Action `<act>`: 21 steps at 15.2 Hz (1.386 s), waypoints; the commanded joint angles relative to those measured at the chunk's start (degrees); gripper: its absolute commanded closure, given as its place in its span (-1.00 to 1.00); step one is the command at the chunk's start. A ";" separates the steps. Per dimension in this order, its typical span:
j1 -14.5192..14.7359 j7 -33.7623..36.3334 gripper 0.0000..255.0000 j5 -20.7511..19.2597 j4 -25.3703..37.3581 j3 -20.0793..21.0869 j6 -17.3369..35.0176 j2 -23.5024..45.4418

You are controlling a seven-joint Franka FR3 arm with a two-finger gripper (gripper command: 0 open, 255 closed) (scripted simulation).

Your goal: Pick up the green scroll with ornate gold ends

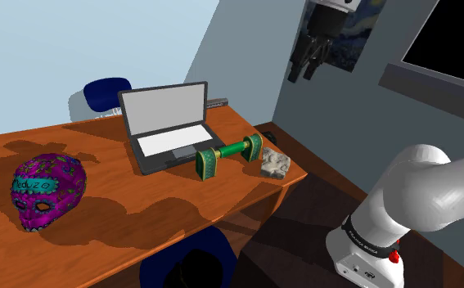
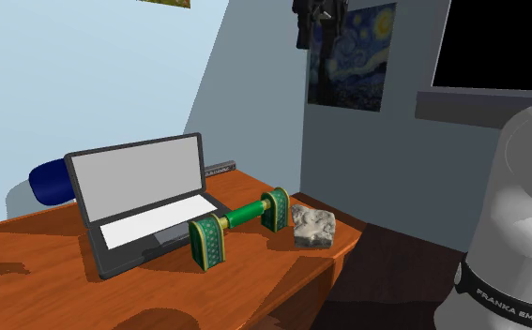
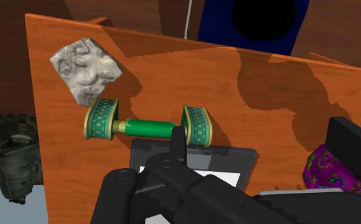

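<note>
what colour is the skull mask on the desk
The mask is purple with teal patches; the shoulder view shows it best.

Shoulder view: high, beside and behind the arm (image 1: 422, 192), facing down across the whole tabletop (image 1: 99, 143), from the mask (image 1: 48, 190) at one end to the rock (image 1: 275, 163) at the far corner; middling distance.
Second exterior view: nearly the same side, lower and nearer, facing the rock corner and the poster (image 2: 353, 58) wall.
Wrist view: well above that corner, looking steeply down; chair (image 3: 214, 28) beyond the tabletop's edge.
Shared by all three: laptop (image 1: 166, 123), scroll (image 1: 228, 154), rock.
</note>
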 commanded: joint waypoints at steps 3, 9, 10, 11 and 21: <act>0.60 -4.50 -1.00 -1.12 -2.31 -1.66 3.16 1.27; 2.45 -17.79 -1.00 -4.10 -7.08 -6.74 13.13 7.59; 2.78 -19.99 -1.00 -4.48 -7.55 -7.58 14.84 9.00; 3.11 -22.20 -1.00 -4.82 -7.92 -8.41 16.56 10.51; 7.04 -44.98 -1.00 -4.39 -6.53 -15.79 33.09 30.02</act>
